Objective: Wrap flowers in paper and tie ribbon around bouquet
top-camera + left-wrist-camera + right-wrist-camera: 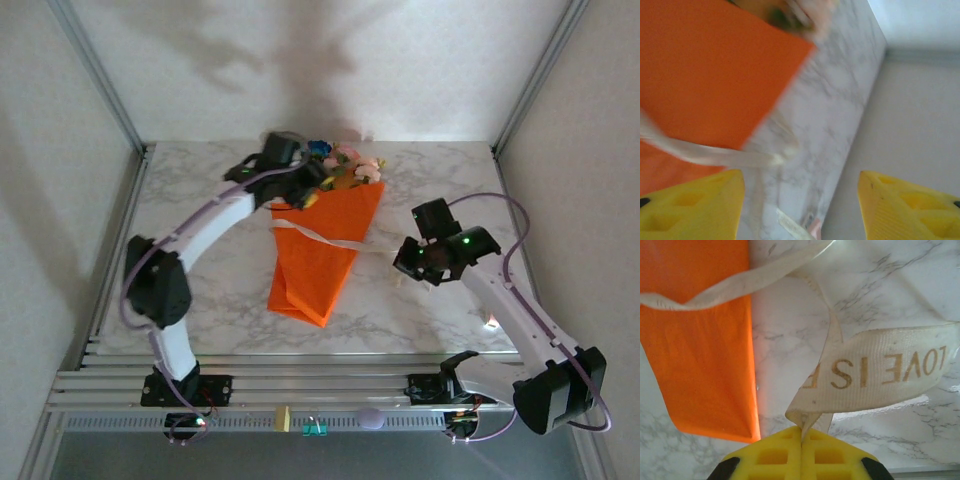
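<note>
We read gold letters "LOVE IS", upside down, on the ribbon [880,365], which the right claw [801,440] pinches fully closed. The bouquet [320,268] lies mid-bench [440,180], its flowers [345,165] toward the far wall and its tip toward the arm bases. The left claw [800,187] stands open and holds nothing.

1. Smooth, marbled white-grey finish on counter [440,180], faint sheen near lower right of top view.
2. Thin, matt bright-orange paper [320,260], lightly creased.
3. Woven cream cloth ribbon [880,372], soft sheen, gold printed lettering.
4. Matt yellow plastic with moulded recesses on right hand [801,432] and left hand [801,175].
5. Brushed grey metal rails [300,385] along bottom of frame.
6. Glossy white and black plastic on arm shells [210,225].
</note>
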{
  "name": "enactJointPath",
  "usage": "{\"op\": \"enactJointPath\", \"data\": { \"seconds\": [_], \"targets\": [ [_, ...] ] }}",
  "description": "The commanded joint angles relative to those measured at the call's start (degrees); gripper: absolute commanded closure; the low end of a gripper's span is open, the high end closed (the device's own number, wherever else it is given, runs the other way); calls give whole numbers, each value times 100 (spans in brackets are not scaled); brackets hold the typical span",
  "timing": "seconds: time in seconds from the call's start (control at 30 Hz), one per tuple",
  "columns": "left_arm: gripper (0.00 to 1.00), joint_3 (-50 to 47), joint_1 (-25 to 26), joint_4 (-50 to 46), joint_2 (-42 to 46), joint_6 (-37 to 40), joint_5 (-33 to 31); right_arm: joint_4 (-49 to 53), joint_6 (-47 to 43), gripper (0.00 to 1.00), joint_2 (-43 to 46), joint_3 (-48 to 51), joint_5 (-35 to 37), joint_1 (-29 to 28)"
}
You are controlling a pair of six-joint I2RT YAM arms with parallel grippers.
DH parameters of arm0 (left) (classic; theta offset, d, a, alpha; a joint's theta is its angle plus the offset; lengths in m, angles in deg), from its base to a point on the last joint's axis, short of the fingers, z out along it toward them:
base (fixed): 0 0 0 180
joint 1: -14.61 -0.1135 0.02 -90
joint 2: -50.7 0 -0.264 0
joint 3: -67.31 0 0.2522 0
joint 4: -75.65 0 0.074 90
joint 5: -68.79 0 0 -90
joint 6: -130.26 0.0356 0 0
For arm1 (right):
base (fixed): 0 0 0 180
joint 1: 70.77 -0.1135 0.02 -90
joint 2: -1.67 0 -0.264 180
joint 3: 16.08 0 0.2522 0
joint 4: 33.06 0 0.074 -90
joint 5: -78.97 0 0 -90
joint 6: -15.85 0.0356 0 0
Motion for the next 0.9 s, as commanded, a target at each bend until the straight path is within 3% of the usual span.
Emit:
{"op": "enactJointPath", "data": {
  "seconds": [0.0,0.23,0.37,0.43,0.6,0.73,0.87],
  "targets": [
    [39,-1225,-374,211,61,-723,80,15,-437,100,-160,-298,-156,-290],
    [35,-1070,-436,765,-616,-851,356,157,-910,100,-591,-769,-41,-1122],
    [41,-864,-418,43,-908,-515,-65,127,-1253,100,-813,-1110,-96,-1445],
    [44,-1047,-418,269,-926,-506,-49,63,-1462,100,-922,-1250,-175,-1581],
    [62,-975,-392,554,-1310,-409,-116,111,-2149,100,-1277,-1621,-328,-1873],
    [84,-890,-349,847,-1403,-455,-41,92,-2827,100,-1614,-2048,-402,-1904],
    [100,-991,-270,1062,-1370,-455,70,-134,-3436,100,-2058,-2652,-890,-1902]
  ]
}}
